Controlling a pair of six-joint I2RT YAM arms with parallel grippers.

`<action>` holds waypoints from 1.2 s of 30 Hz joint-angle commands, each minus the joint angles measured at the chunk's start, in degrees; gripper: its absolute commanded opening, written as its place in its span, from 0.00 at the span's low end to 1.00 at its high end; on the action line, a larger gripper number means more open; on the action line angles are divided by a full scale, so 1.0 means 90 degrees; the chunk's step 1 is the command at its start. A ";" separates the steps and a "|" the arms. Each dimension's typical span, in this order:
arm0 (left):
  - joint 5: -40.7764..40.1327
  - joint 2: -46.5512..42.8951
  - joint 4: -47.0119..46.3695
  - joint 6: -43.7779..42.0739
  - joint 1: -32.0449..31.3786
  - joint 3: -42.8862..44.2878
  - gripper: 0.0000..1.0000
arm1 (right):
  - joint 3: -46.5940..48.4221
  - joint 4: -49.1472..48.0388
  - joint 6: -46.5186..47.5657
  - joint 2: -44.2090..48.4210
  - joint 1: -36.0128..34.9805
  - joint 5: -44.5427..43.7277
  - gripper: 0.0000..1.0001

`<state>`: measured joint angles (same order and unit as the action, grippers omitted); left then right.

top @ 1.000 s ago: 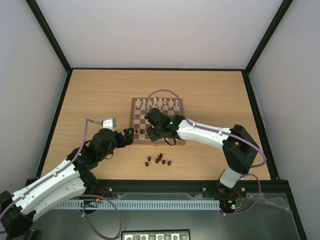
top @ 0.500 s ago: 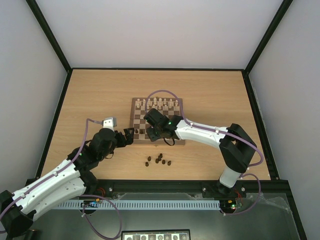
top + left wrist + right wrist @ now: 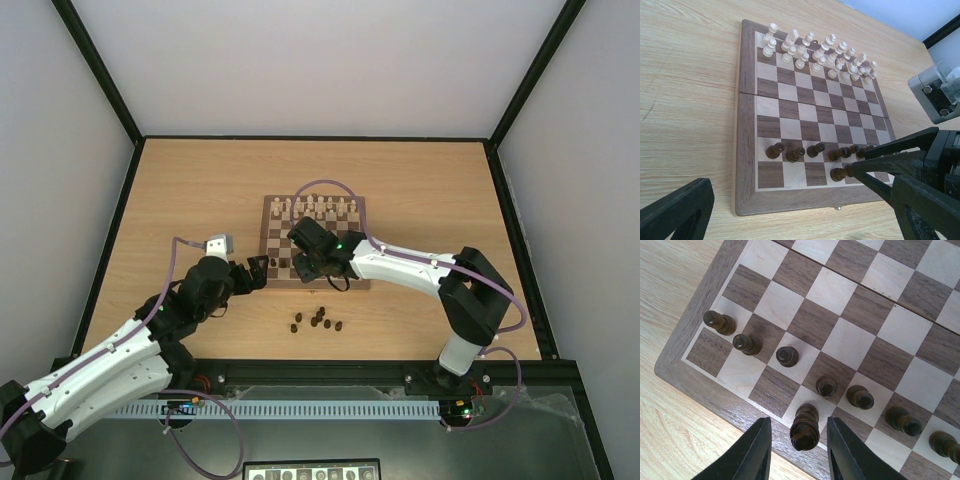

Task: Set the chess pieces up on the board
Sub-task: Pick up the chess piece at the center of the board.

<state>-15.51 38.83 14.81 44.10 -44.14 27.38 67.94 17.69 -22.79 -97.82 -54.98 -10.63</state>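
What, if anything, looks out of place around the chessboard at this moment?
A small cluster of dark chess pieces sits on the table, off the board, just before its near edge. On the board, the visible part of the near back row holds only one dark piece. The cream pieces stand in order.

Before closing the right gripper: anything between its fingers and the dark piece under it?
Nothing visible. The dark piece stands between the right gripper's open fingers, gaps both sides; the nearest pawn is a row beyond.
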 commanded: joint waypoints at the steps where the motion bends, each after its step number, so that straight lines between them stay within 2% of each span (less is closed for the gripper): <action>1: -0.0113 0.0036 -0.0102 -0.0054 -0.0036 0.0098 0.99 | -0.0040 0.0146 -0.0032 0.0292 -0.0013 -0.0078 0.34; 4: -0.0139 0.0047 -0.0086 -0.0093 -0.0037 0.0127 1.00 | -0.0042 0.0231 -0.0047 0.0560 -0.0013 -0.0073 0.41; 8: -0.0129 0.0067 0.0020 -0.0133 -0.0037 0.0222 1.00 | -0.0092 0.0476 -0.0063 0.1014 -0.0010 -0.0113 0.61; 12: -0.0011 0.0000 0.0083 -0.0075 -0.0037 0.0196 0.99 | -0.0357 0.0754 -0.0134 0.1544 -0.0009 -0.0045 0.69; 24: 0.0736 -0.0154 0.0066 0.0217 -0.0037 -0.0119 1.00 | -0.1531 0.1359 -0.0866 0.3163 -0.0285 0.0351 0.66; 28: 0.0874 -0.0078 0.0084 0.0308 -0.0037 -0.0204 1.00 | -0.1639 0.1487 -0.1075 0.3167 -0.0666 0.0299 0.65; 36: 0.1073 -0.0003 -0.0073 0.0440 -0.0063 -0.0458 0.99 | -0.1862 0.1267 -0.1360 0.2796 -0.1220 0.0179 0.51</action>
<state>-7.46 38.94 14.90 46.89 -44.16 25.19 53.17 27.62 -32.84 -70.98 -64.36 -8.25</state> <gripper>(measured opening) 0.995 0.531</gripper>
